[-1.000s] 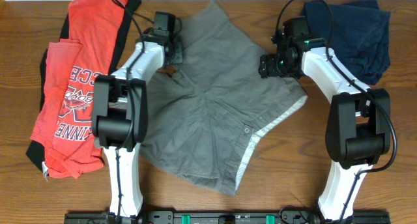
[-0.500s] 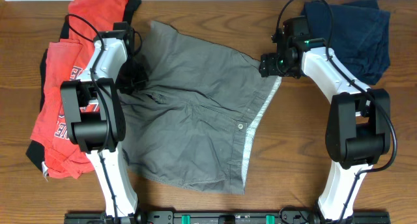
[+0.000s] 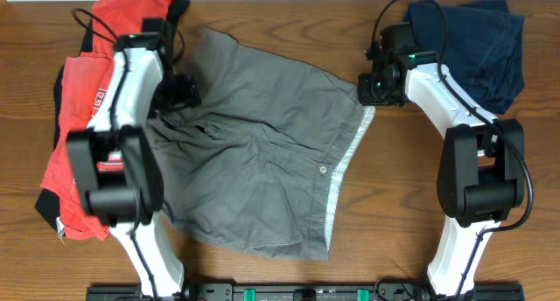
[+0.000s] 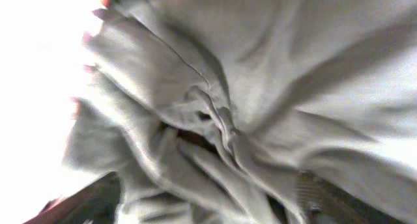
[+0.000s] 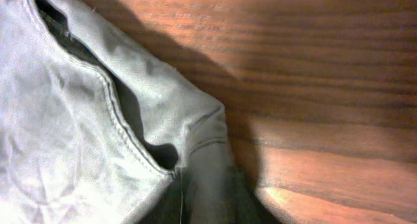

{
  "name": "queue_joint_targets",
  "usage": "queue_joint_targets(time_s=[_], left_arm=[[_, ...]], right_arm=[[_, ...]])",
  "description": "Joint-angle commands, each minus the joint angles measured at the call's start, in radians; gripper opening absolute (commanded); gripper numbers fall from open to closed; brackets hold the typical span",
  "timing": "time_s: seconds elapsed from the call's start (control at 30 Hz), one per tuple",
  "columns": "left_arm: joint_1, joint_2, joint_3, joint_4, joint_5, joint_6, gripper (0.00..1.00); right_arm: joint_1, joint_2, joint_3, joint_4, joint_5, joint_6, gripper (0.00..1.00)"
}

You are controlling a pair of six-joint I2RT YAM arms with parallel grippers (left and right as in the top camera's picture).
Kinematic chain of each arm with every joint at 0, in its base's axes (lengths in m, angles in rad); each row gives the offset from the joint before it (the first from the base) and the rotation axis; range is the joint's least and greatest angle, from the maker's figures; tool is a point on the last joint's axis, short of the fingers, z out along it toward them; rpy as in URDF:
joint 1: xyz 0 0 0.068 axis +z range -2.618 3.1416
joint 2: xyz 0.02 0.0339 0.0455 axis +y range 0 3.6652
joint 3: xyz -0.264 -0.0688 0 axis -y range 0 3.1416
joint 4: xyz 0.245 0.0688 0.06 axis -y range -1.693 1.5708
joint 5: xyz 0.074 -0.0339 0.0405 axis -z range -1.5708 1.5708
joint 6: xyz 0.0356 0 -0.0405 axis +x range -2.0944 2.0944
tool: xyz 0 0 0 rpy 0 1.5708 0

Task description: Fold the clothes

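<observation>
The grey-khaki shorts (image 3: 262, 161) lie spread across the middle of the table, pale waistband lining along their right edge. My left gripper (image 3: 179, 93) sits over their bunched left edge, beside the red shirt. In the left wrist view its fingers (image 4: 98, 201) stand apart at the bottom corners, jaws open, with rumpled shorts cloth (image 4: 260, 87) lying loose between them. My right gripper (image 3: 372, 89) is at the shorts' upper right corner. In the right wrist view that seamed corner (image 5: 195, 139) runs down into the right gripper (image 5: 208, 211), which is still closing.
A red T-shirt (image 3: 87, 117) with white lettering lies at the left, touching the shorts' edge. A dark navy folded garment (image 3: 477, 47) sits at the back right behind the right arm. Bare wood table (image 3: 394, 213) shows to the right of the shorts.
The left arm swung left, pulling the shorts' left side toward the red shirt, then opened and let go. The right gripper began closing at the shorts' upper right corner.
</observation>
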Motion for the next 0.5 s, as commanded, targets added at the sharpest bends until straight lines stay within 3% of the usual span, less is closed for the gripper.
queue_joint_targets(time_s=[0.0,0.07,0.13,0.2,0.3,0.47], left_arm=[[-0.002,-0.098,0.003,0.008,-0.008,0.028,0.95],[-0.002,-0.137,0.003,0.019,-0.007,0.028,0.97],[-0.002,-0.163,0.003,0.029,-0.007,0.028,0.98],[-0.002,-0.176,0.003,0.038,-0.007,0.028,0.98],[-0.002,-0.179,0.003,0.050,-0.007,0.027,0.98],[-0.002,-0.179,0.003,0.067,-0.007,0.027,0.98]], right_arm=[[0.007,0.013,0.014,0.029,0.033,0.003,0.01],[0.006,0.013,0.014,0.072,0.048,-0.033,0.02],[0.004,0.013,0.014,0.116,0.063,-0.077,0.23],[-0.004,0.013,0.014,0.162,0.113,-0.075,0.29],[-0.033,0.021,0.014,0.270,0.176,-0.076,0.13],[-0.092,0.034,0.014,0.391,0.203,-0.077,0.01]])
